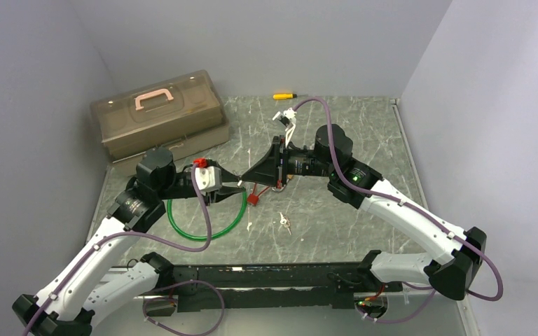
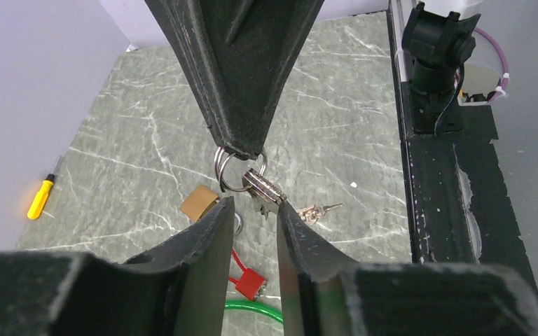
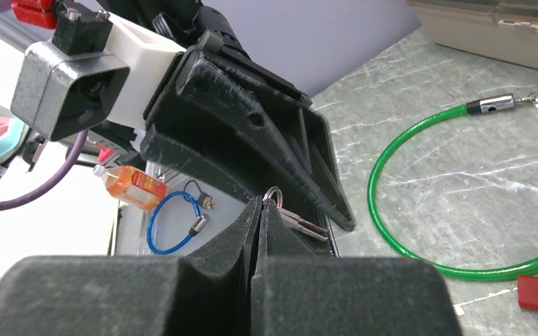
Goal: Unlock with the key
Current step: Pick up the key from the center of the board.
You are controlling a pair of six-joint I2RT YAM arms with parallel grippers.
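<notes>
Though thin, round metal key ring (image 2: 218, 166)

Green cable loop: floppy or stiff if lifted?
Probably bendy: the green plastic-coated cable loop lies flat in a smooth curve. Lifted by one side, it would likely sag, its silver metal end hanging lowest.

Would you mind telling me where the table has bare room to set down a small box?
Bare tabletop lies on the right, between the right arm and the side wall, and at the back between the toolbox and the yellow screwdriver. The centre is crowded: green cable, red lock, loose keys.
</notes>
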